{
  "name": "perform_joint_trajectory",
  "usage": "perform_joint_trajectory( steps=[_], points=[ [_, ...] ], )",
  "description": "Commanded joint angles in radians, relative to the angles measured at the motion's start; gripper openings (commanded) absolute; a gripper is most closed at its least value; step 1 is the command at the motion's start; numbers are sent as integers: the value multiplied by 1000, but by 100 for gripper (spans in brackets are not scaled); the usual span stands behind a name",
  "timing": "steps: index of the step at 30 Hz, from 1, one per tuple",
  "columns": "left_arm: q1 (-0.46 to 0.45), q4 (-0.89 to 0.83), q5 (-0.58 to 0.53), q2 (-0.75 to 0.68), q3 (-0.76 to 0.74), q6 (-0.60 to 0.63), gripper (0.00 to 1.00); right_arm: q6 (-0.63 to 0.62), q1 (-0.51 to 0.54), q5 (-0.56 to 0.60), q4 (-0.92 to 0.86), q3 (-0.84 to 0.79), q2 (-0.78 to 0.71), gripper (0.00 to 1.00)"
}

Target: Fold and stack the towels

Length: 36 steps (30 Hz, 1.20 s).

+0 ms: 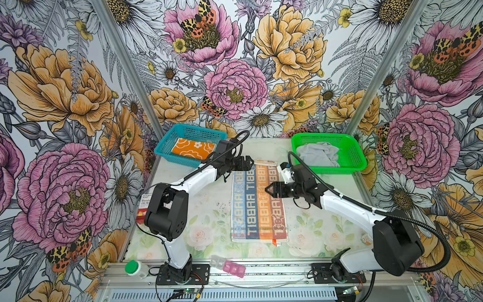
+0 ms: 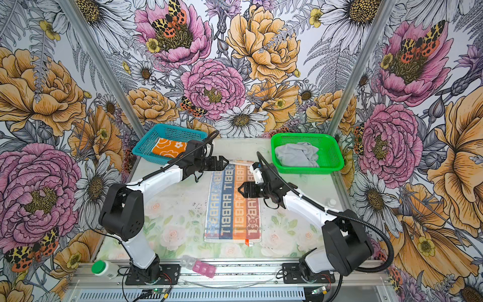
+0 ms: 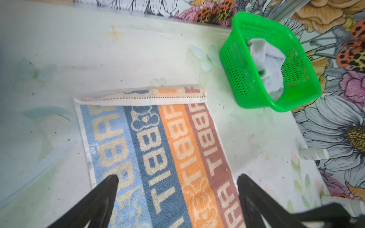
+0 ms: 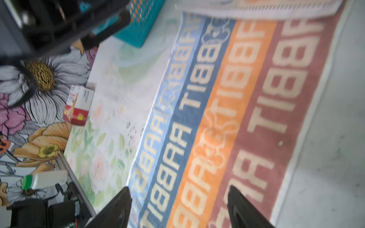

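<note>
Flanking the striped towel (image 1: 251, 209): teal basket (image 1: 167, 141), green basket (image 1: 337, 170); red box (image 1: 142, 206) leftward.

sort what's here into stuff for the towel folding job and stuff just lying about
For the job: striped RABBIT towel, spread on the table; orange flowered towel in the blue basket; grey towel in the green basket.
Lying about: red-and-white box; green-capped bottle; pink pill case.

I'm seeing the spread towel (image 1: 258, 206) lying in the middle of the table (image 1: 209, 204); the left basket (image 1: 193, 133) is sitting behind it leftward, holding a folded towel (image 1: 193, 149); the right basket (image 1: 350, 150) is sitting behind it rightward, holding a bunched towel (image 1: 317, 154); a box (image 1: 143, 206) is resting at the table's left edge; a pillbox (image 1: 230, 265) is lying in front.
</note>
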Motion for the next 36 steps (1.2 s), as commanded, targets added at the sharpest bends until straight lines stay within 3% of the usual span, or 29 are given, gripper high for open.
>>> perform_joint_trajectory(
  steps=[1, 9, 24, 32, 36],
  points=[
    [3, -19, 94, 108, 112, -41, 99, 144, 71, 108, 101, -136, -119, 79],
    [19, -48, 109, 393, 385, -148, 99, 298, 131, 153, 244, -348, -248, 81],
    [4, -18, 81, 570, 551, -246, 99, 356, 226, 210, 348, -344, -28, 83],
    [9, 391, 126, 649, 522, -536, 99, 362, 234, 204, 351, -373, 12, 84],
    [30, 489, 127, 707, 611, -537, 99, 369, 234, 201, 358, -400, -4, 84]
  ],
)
